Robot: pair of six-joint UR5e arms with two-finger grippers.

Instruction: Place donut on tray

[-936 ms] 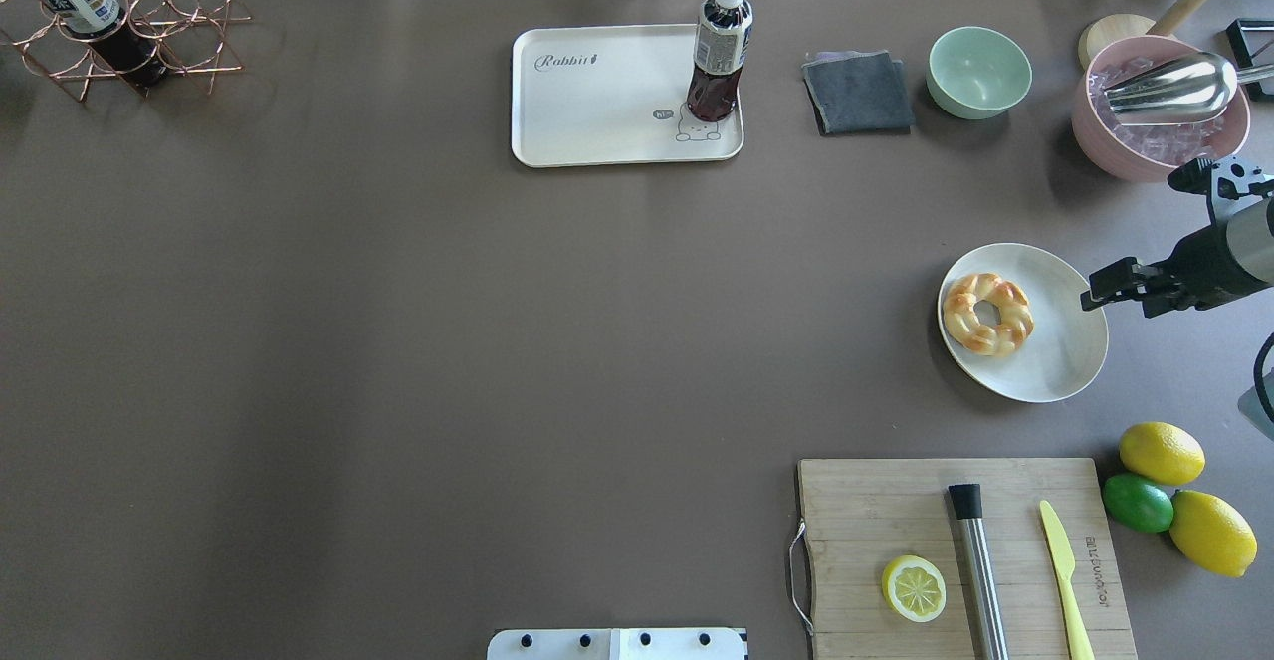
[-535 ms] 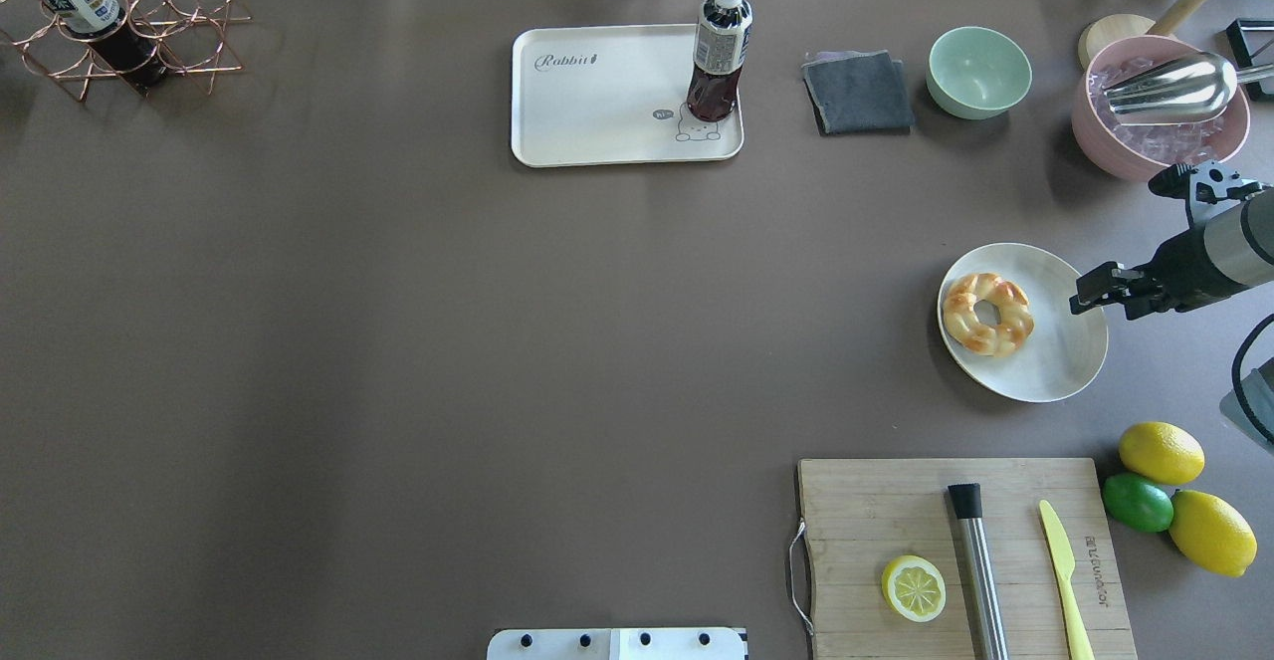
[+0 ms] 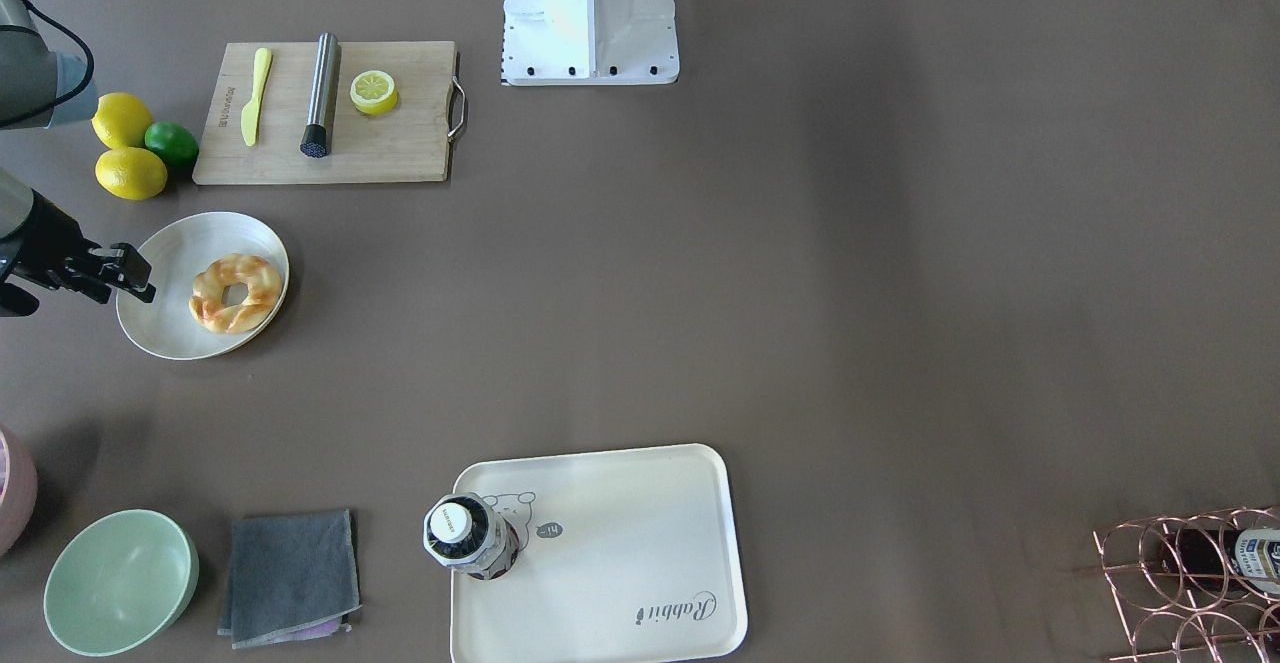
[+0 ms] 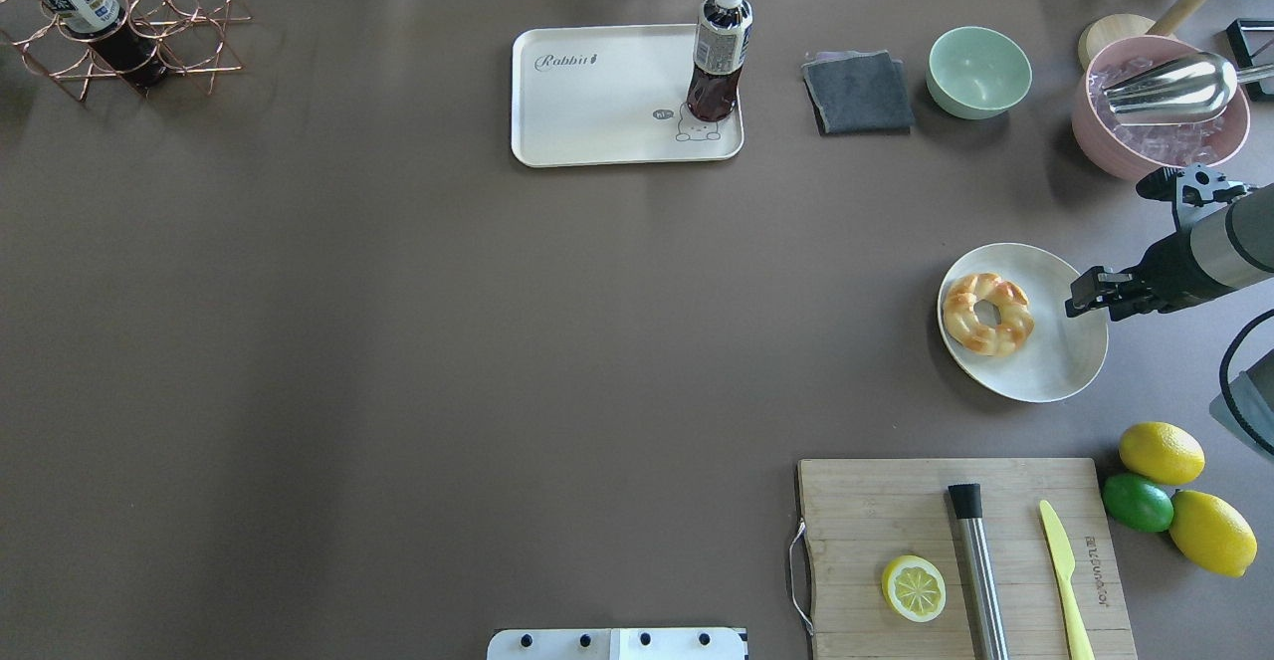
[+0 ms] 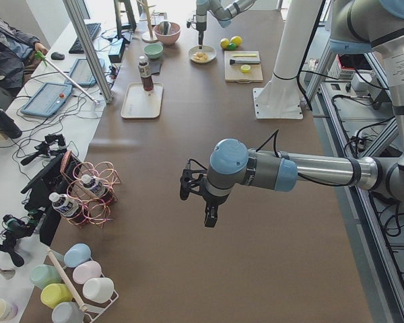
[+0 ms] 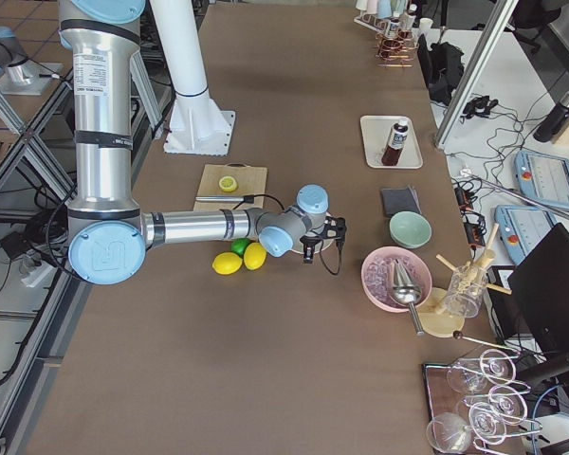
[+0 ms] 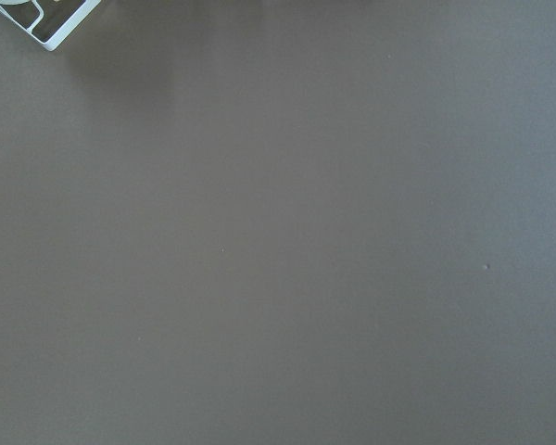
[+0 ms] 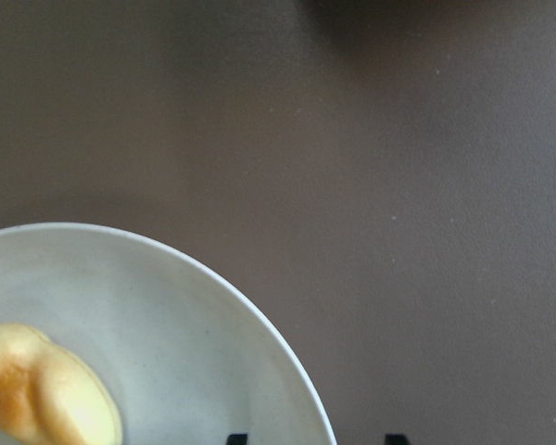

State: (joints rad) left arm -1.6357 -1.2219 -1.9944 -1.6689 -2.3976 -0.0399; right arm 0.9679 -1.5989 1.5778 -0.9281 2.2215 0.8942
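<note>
Black-fingered, the right end effector (image 4: 1079, 299) is hovering over the rim of the round white plate (image 4: 1060, 366), on the side away from the pastry. Its jaws are standing apart with the plate's rim between them, and the two fingertips (image 8: 394, 438) are showing well separated at the bottom of the right wrist view. Just beyond it, the golden-yellow braided ring donut (image 4: 987, 314) is lying flat on the plate's other half, beside the end effector rather than under it. Well apart from both, the cream-white rectangular tray with grey "Rabbit" script (image 4: 597, 108) is sitting toward the far middle of the brown counter (image 4: 398, 341), with a white-capped bottle of dark liquid (image 4: 719, 53) standing upright on one corner. The left end effector (image 5: 205, 205) is hanging over the counter far from the plate; whether it is released or clenched cannot be told. By my reading, the approach to the grasp is in hand. The next move is calling for a gentle close on the plate's rim.
</note>
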